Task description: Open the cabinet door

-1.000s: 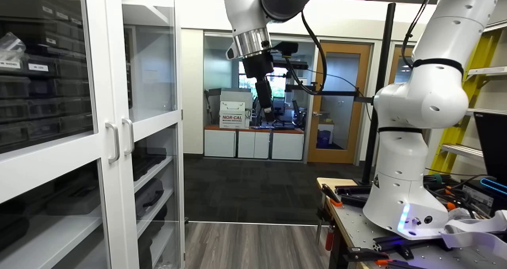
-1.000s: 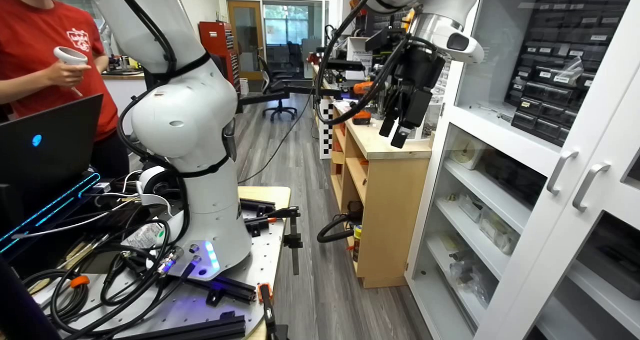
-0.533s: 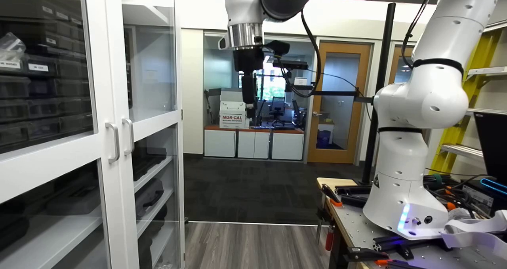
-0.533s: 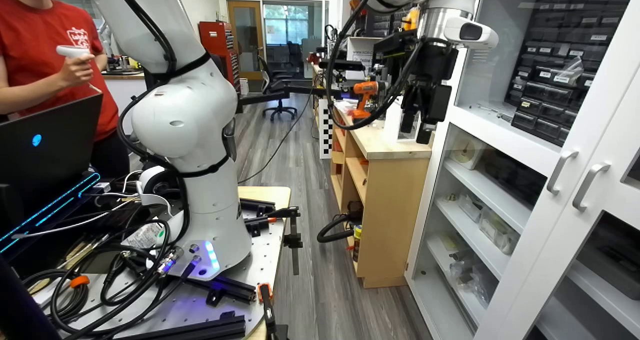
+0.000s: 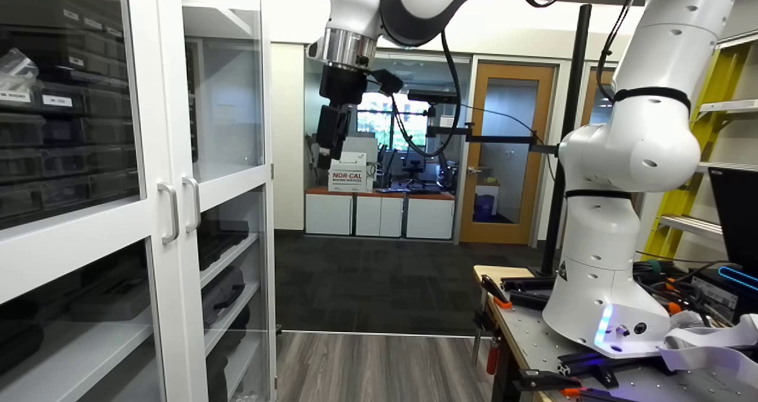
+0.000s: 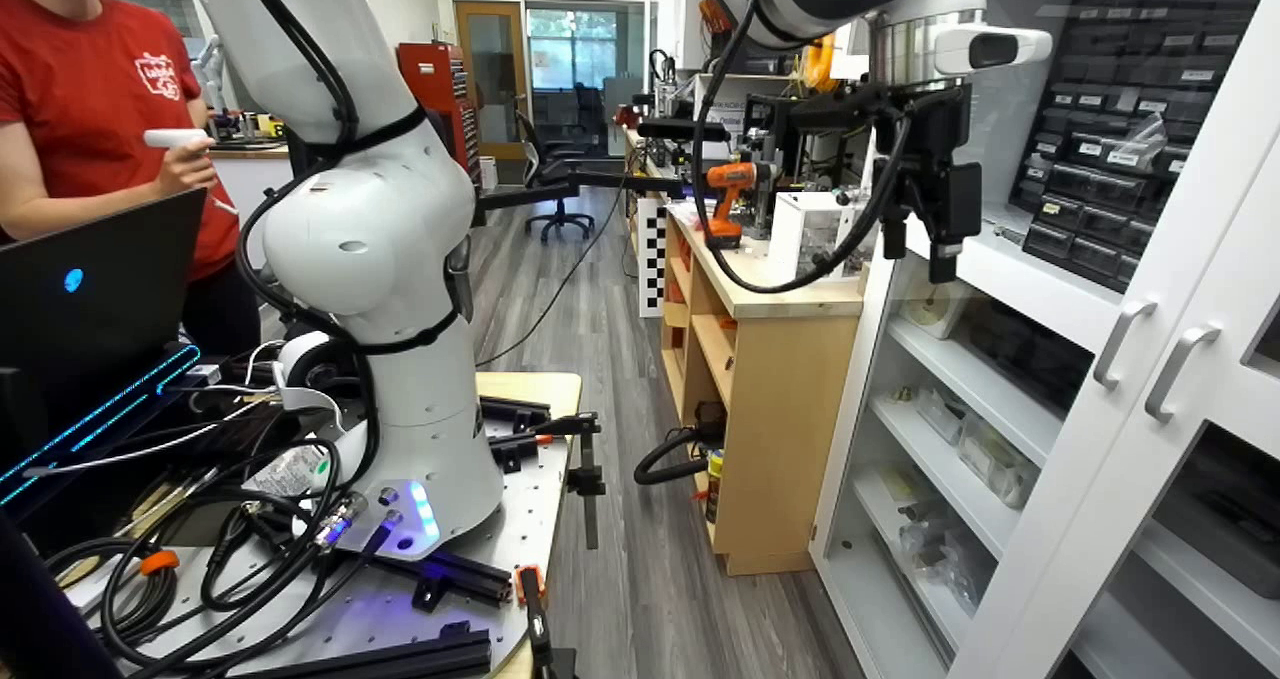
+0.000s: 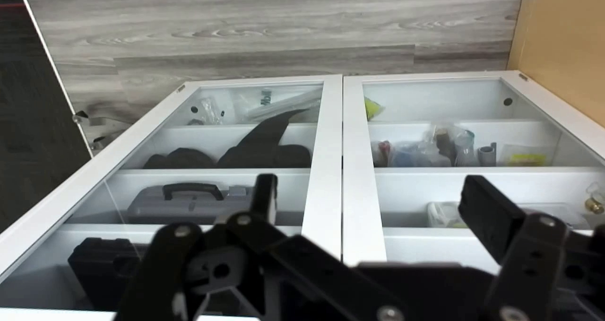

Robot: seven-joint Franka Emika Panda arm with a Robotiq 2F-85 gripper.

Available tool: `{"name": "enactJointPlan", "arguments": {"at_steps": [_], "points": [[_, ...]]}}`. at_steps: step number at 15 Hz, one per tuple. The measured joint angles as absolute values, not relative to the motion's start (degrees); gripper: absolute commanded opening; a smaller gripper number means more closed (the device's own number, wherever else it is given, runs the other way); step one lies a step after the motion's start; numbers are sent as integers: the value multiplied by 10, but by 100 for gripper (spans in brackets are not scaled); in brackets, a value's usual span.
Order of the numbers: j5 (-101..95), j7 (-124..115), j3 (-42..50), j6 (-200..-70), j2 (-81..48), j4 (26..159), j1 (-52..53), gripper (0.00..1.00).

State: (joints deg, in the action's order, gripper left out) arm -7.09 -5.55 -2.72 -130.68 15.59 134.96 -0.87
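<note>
In an exterior view the gripper has moved toward nine o'clock since the earlier frame, nearer the cabinet door, which remains closed, its bar handle between eight and nine o'clock from the gripper and well apart. In the wrist view the fingers stand wide apart, holding nothing; beyond them the cabinet door lies toward nine o'clock, the matching door toward three. In an exterior view a person has lowered the white controller.
</note>
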Motion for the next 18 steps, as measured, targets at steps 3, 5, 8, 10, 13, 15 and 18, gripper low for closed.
{"name": "enactJointPlan", "arguments": {"at_steps": [3, 5, 8, 10, 13, 15, 18], "points": [[-72, -55, -16, -1383, 120, 1349, -10, 100], [-72, -55, -10, -1422, 97, 1346, -10, 100], [-73, -55, -5, -1449, 66, 1338, -10, 100], [-73, -55, -5, -1449, 65, 1338, -10, 100], [-73, -55, -6, -1449, 65, 1338, -9, 100], [-73, -55, -6, -1449, 65, 1338, -9, 100], [-80, -55, -7, -1451, 60, 1338, -9, 100]]}}
